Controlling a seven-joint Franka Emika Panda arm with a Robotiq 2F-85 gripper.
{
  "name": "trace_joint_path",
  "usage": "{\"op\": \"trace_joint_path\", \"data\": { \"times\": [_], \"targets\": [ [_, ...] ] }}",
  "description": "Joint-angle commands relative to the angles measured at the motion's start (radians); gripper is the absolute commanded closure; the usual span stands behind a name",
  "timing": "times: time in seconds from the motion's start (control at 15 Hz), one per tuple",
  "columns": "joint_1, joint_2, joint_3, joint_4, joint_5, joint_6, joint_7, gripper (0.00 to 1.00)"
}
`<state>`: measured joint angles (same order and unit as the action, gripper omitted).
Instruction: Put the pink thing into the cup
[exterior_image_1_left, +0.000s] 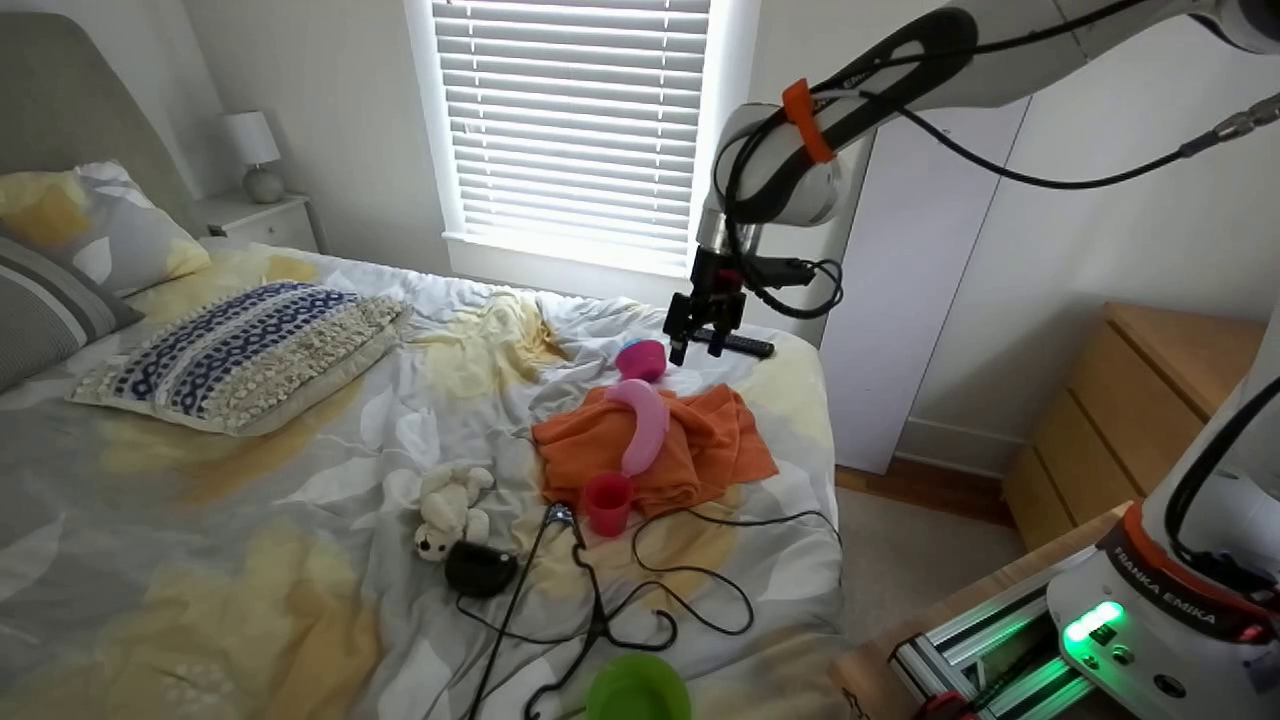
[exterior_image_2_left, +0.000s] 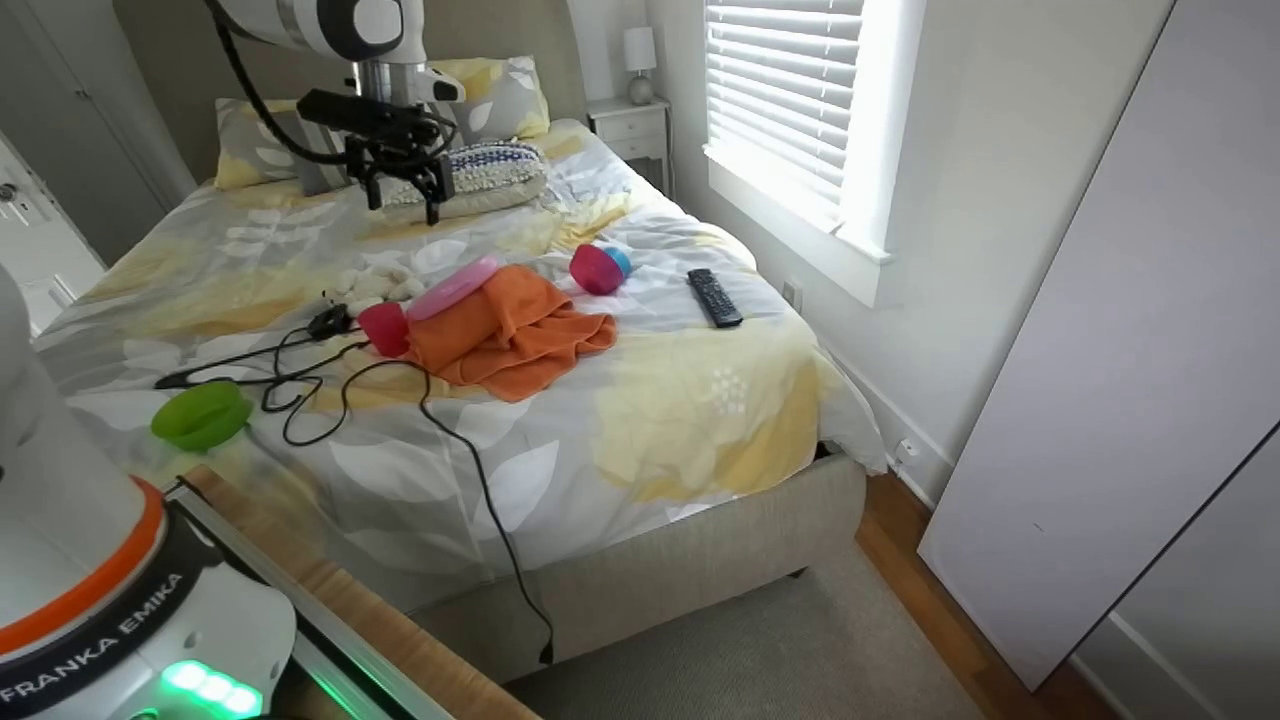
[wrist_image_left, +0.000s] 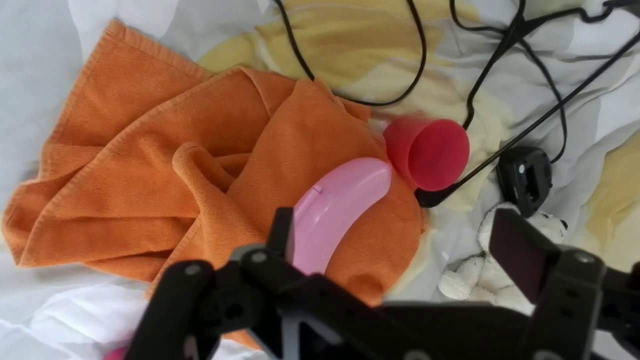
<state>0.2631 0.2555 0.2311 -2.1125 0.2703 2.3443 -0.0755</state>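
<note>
The pink thing is a smooth curved banana shape, lying on an orange towel in both exterior views (exterior_image_1_left: 645, 425) (exterior_image_2_left: 455, 288) and the wrist view (wrist_image_left: 340, 207). The red cup (exterior_image_1_left: 607, 505) (exterior_image_2_left: 384, 329) stands at the towel's edge, close to one end of the pink thing. In the wrist view the cup (wrist_image_left: 437, 155) shows its open mouth. My gripper (exterior_image_1_left: 698, 350) (exterior_image_2_left: 403, 205) is open and empty, in the air above the bed. In the wrist view its fingers (wrist_image_left: 402, 245) are wide apart; the left finger and linkage hide the pink thing's lower end.
The orange towel (wrist_image_left: 215, 175) lies bunched under the pink thing. Near the cup are a black hanger (exterior_image_1_left: 597, 620), a black cable, a black device (exterior_image_1_left: 480, 570) and a white plush toy (exterior_image_1_left: 452, 510). A magenta-and-blue bowl (exterior_image_2_left: 598, 270), remote (exterior_image_2_left: 714, 298) and green bowl (exterior_image_2_left: 202, 416) also lie on the bed.
</note>
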Motion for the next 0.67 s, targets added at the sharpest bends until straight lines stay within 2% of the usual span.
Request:
{"op": "trace_joint_path", "data": {
  "times": [0.0,0.27,0.6],
  "targets": [
    [0.008,0.105,0.006,0.037,-0.019,0.071,0.092,0.00],
    [0.025,0.207,0.003,0.080,-0.027,0.173,0.158,0.00],
    [0.063,0.294,-0.043,0.142,-0.112,0.242,0.262,0.00]
  ]
}}
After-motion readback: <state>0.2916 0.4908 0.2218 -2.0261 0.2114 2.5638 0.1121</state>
